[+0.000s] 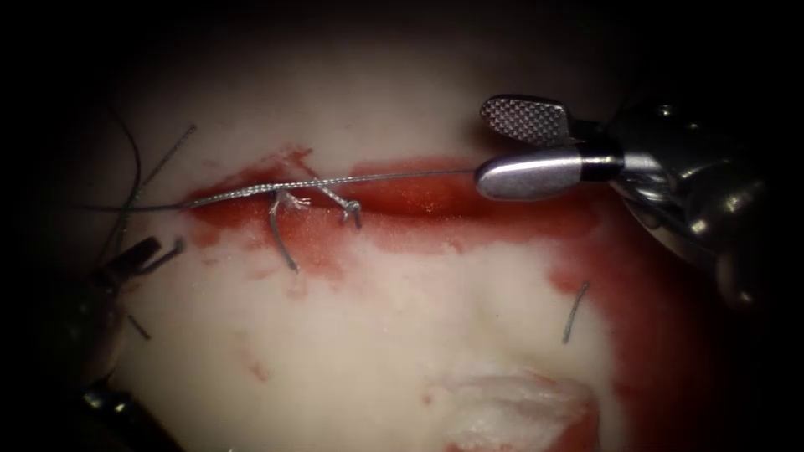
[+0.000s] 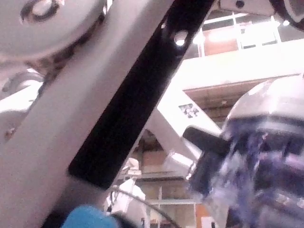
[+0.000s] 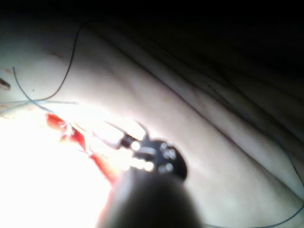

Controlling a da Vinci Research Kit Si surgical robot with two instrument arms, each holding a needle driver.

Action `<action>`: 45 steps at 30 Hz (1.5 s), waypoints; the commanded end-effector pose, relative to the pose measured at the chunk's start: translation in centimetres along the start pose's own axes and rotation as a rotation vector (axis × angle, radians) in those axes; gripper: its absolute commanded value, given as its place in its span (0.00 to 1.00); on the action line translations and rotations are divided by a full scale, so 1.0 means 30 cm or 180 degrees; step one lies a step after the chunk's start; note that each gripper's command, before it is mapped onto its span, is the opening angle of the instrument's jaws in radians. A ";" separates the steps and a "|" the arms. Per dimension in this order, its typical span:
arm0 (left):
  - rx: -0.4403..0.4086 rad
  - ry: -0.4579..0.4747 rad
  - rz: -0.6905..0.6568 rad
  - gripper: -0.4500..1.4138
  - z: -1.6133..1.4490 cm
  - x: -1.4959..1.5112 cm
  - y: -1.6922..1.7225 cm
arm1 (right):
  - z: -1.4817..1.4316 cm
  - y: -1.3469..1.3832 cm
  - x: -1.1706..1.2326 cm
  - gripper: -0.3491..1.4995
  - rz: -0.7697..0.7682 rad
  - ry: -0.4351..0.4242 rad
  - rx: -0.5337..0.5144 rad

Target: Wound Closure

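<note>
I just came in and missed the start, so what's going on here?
The right tool, jaws open, sits beside a taut thread running along the cut in the tissue. Knotted thread ends lie at the cut amid red fluid. The left tool sits at the left, its grip unclear.

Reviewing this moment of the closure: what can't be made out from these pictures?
- Left pincer, endoscope view: dark at the edge; whether it grips the thread is unclear.
- Right pincer: open, but the thread's end reaches its lower jaw tip; contact unclear.
- Needle: I cannot locate it; thin dark curves at far left could be thread.
- Right wrist view: glare washes out the tissue.
</note>
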 end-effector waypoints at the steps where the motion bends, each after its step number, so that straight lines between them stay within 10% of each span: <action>1: 0.0000 -0.0020 0.0040 0.86 -0.002 -0.004 0.001 | 0.0034 0.0014 0.0026 0.97 -0.0020 0.0013 0.0010; 7: 0.0125 -0.0039 0.0894 0.86 -0.003 -0.007 -0.001 | 0.0045 0.0004 0.0018 0.98 0.0013 0.0015 0.0005; 13: -0.0115 -0.0678 0.2187 0.86 0.000 -0.009 -0.001 | 0.0083 -0.0030 0.0003 0.90 0.0008 -0.0124 0.0242; 15: -0.0153 -0.0745 0.2085 0.80 0.002 -0.008 -0.002 | 0.0107 -0.0048 -0.0007 0.61 0.0000 -0.0181 0.0339; 17: -0.0484 -0.0492 0.2015 0.77 0.006 -0.008 -0.003 | 0.0172 -0.0081 -0.0029 0.00 -0.0021 -0.0275 0.0489; 25: -0.0807 -0.0117 0.1739 0.77 0.012 -0.007 -0.003 | 0.0291 -0.0180 -0.0063 0.00 0.0090 -0.0491 0.0879; 28: -0.1023 0.0039 0.1576 0.78 0.013 -0.006 -0.003 | 0.0325 -0.0229 -0.0065 0.51 0.0395 -0.0400 0.0684; 30: -0.1087 0.0096 0.1435 0.80 0.013 -0.005 -0.002 | 0.0333 -0.0258 -0.0073 0.66 0.0530 -0.0297 0.0514; 45: -0.0898 -0.0862 -0.0073 0.61 -0.001 -0.008 0.011 | 0.0191 -0.0141 -0.0010 0.64 0.0646 -0.0037 0.0168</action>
